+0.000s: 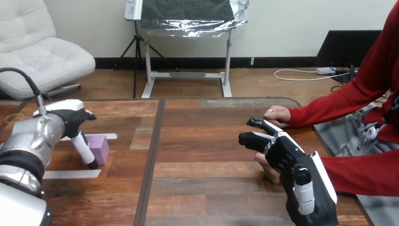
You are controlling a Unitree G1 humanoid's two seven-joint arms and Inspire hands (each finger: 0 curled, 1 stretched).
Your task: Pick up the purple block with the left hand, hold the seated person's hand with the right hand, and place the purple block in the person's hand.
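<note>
Purple block (101,147) part-hidden behind left robot hand (70,121), contact unclear. Person's hand (263,165) mostly covered beneath right robot hand (288,155); grip can't be told. Right wrist cut by bottom edge.

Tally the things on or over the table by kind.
Purple block: 1
Robot hands: 2 (left hand, right hand)
Person's hands: 2 (farther hand, nearer hand)
White tape strips: 2 (far strip, near strip)
Total: 7
</note>
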